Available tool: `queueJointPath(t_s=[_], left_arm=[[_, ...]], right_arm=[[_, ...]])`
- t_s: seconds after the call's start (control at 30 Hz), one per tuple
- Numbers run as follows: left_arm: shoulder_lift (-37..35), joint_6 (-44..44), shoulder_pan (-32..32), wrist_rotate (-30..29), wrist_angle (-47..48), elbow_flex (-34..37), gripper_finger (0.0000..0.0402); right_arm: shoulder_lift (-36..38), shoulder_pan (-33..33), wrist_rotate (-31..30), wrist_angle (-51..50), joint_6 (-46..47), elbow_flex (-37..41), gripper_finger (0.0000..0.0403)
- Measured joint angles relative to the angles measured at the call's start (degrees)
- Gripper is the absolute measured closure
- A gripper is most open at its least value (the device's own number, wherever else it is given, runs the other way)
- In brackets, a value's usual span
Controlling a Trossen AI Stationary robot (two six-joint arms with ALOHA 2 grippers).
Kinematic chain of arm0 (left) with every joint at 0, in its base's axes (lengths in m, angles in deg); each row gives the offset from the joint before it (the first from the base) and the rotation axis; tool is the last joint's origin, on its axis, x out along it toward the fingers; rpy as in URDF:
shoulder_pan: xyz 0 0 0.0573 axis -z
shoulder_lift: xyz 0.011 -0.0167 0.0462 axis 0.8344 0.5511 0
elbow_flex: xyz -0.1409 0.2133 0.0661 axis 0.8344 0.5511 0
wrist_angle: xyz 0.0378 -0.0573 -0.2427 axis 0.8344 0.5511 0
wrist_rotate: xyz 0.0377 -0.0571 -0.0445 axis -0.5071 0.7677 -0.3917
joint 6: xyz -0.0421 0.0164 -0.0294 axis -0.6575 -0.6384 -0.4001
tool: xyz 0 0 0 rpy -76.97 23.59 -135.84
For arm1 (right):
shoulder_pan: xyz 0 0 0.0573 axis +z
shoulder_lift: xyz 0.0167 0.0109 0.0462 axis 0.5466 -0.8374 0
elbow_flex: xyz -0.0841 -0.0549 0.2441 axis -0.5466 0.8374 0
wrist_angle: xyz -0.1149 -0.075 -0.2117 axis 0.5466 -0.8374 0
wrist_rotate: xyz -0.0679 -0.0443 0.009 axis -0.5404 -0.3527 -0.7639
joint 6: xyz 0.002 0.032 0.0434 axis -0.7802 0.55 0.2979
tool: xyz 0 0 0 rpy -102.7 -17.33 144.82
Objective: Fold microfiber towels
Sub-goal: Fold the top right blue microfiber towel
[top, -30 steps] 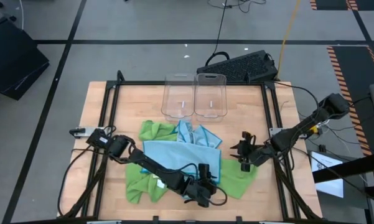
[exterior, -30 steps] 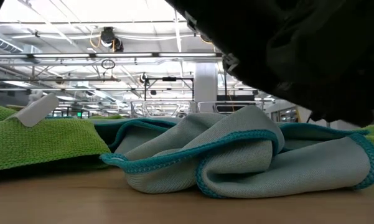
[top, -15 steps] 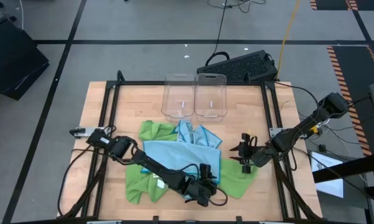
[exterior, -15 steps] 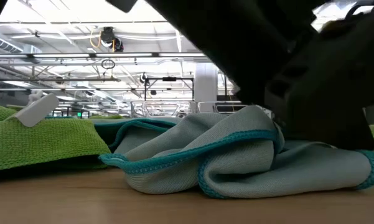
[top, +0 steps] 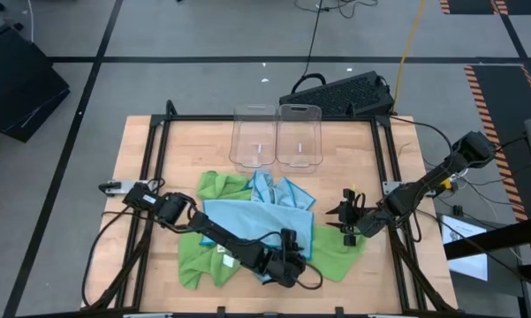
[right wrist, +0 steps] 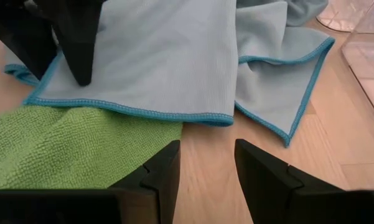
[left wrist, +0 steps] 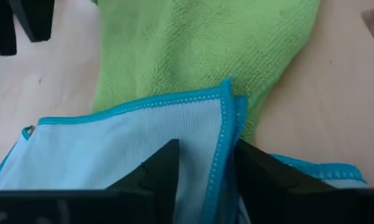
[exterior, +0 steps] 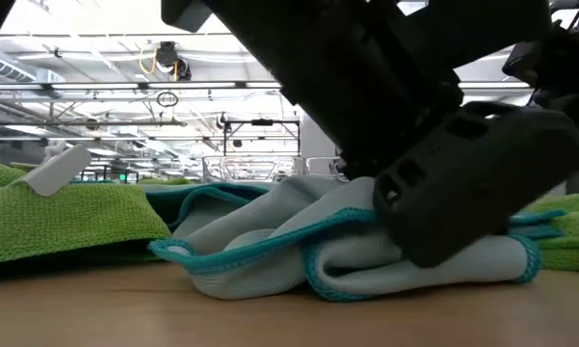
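A light blue towel (top: pixel 252 216) lies crumpled in the middle of the table, over lime green towels (top: pixel 194 256) (top: pixel 340 252). Another green towel (top: pixel 216 185) and another blue one (top: pixel 278 190) lie behind it. My left gripper (top: pixel 287 262) is down on the blue towel's near right corner. Its fingers stand apart, one on each side of the teal hem (left wrist: pixel 223 143). My right gripper (top: pixel 347 221) hovers open at the right over bare wood (right wrist: pixel 205 168), beside the blue towel (right wrist: pixel 155 56) and a green one (right wrist: pixel 62 149). My left gripper rests its open fingers (left wrist: pixel 165 171) on the light blue towel near a hemmed corner (left wrist: pixel 227 93), the teal hem running between them. It comes slanting down from the table's left. The towel (exterior: pixel 270 260) lies on the table and on a green towel, still in raised folds by the gripper (exterior: pixel 462 193).
Two clear bins (top: pixel 254 137) (top: pixel 299 135) stand side by side at the table's far middle. A black frame (top: pixel 159 132) rims the wooden top. A green towel with a white tag (exterior: pixel 58 169) lies at the left in the low view. Bare wood shows far left and far right.
My left gripper has come down onto the light blue towel. In the low view the towel's raised fold, free a second ago, still stands, now partly hidden behind the gripper. My right gripper has kept still.
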Motion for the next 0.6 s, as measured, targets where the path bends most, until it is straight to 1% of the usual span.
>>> queueJointPath(t_s=[0.2,0.4,0.47,0.6], left_arm=[[0.1,3.6,0.9,-1.2,-0.9,0.1,0.0329],[0.1,3.7,1.2,-1.4,-2.3,0.1,0.0391],[0.1,3.2,1.2,-1.4,-2.7,0.1,0.0392],[0.0,0.3,1.2,-1.4,-2.1,0.1,0.0378]], right_arm=[[0.0,0.0,0.0,0.0,0.0,0.0,0.0259],[0.0,0.0,0.0,-0.1,0.4,0.0,0.0259],[0.0,0.0,0.0,-0.1,0.6,0.0,0.0259],[0.0,0.0,0.2,-0.1,1.0,0.0,0.0259]])
